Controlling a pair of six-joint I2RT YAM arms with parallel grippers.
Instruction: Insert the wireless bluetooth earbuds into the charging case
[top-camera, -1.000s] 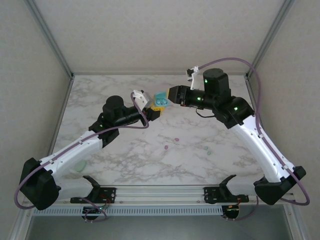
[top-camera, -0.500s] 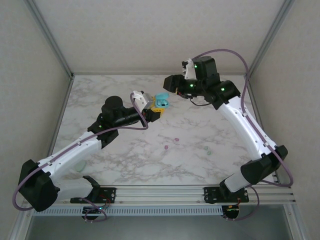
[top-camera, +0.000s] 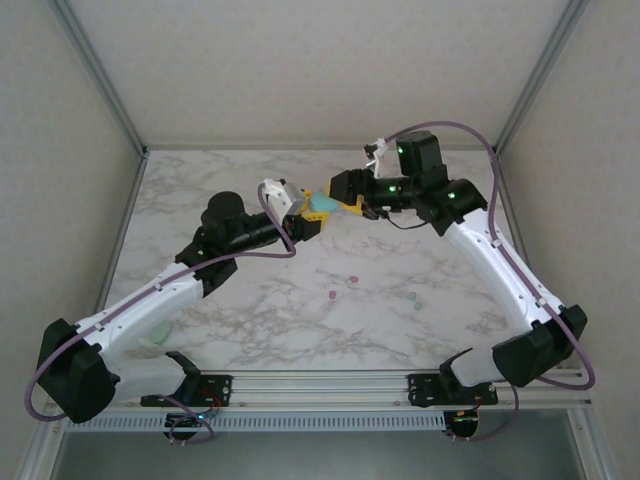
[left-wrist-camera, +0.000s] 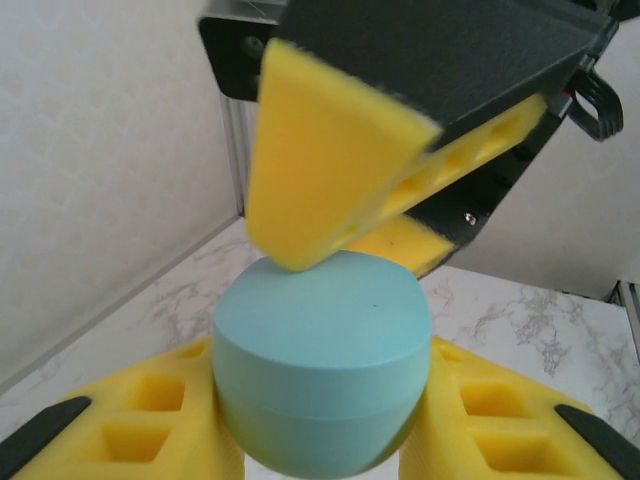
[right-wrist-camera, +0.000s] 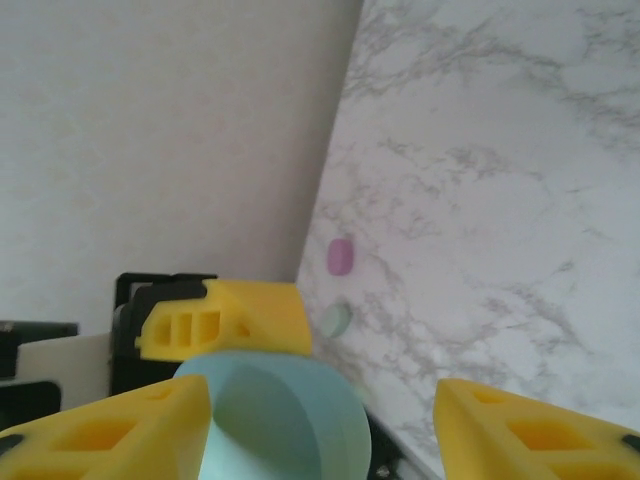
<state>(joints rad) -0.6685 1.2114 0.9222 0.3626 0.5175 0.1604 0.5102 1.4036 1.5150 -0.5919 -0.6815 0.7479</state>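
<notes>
Case (left-wrist-camera: 320, 370) is clamped tight in the left gripper (top-camera: 305, 222), right gripper (right-wrist-camera: 325, 415) half-open just above it, one finger (left-wrist-camera: 320, 170) touching, holding nothing.

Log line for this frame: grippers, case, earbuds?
left gripper: shut on charging case | right gripper: open, touching lid | earbuds: loose on table

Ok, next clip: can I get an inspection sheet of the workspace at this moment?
Surface: white marbled table.
Job's things: teal charging case clamped in the left gripper, lid looks shut; pink earbuds and green earbuds, two each, loose on the table.
Clutter: pale green item partly hidden under the left arm.
Grippers: left gripper shut on the case; right gripper open, one finger touching the case's top.
Cables: purple cables looped along both arms.
Surroundings: pale walls, metal frame posts.
</notes>
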